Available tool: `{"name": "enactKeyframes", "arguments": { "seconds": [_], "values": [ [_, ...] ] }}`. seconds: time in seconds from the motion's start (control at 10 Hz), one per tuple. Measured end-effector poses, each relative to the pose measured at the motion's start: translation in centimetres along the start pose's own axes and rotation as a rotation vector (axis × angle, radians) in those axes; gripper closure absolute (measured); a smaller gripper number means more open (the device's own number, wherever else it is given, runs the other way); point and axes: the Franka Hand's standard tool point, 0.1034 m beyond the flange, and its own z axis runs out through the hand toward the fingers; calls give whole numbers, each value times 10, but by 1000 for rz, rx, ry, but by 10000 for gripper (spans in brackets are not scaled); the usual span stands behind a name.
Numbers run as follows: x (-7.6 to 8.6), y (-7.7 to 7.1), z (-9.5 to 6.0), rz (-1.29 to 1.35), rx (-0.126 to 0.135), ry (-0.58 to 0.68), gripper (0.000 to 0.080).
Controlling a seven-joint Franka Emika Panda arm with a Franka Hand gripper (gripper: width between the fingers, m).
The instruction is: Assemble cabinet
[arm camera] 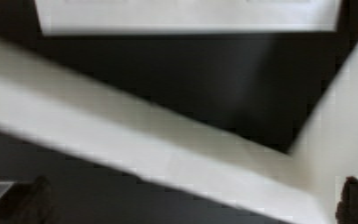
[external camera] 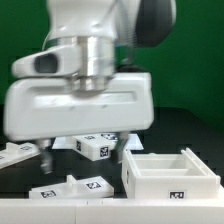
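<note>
Cabinet box [external camera: 150, 180], open-topped and white, rests just to the exterior view's right of my gripper [external camera: 84, 160], whose jaws hang fully spread and empty near a small tagged block [external camera: 95, 148], so I'd shift that way.

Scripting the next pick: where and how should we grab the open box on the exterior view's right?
Take the box by one thin upright wall, coming straight down from above with a finger on each side. It sits open side up, so the rims are exposed; the whole body looks too wide for the open gripper.
</note>
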Motion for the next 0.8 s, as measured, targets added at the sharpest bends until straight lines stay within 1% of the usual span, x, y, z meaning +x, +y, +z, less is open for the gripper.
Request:
{"name": "enactKeyframes", "arguments": {
  "seconds": [0.1, 0.2, 0.3, 0.6, 0.7, 0.8],
  "values": [
    [-19, 8, 13, 13, 12, -26, 2],
    [-27, 12, 20, 30, 18, -38, 2],
    [-31, 13, 23, 43, 23, -42, 2],
    [-30, 10, 24, 53, 24, -45, 2],
    [-30, 0, 28, 76, 32, -60, 2],
    [-33, -5, 32, 73, 27, -57, 2]
  ]
}}
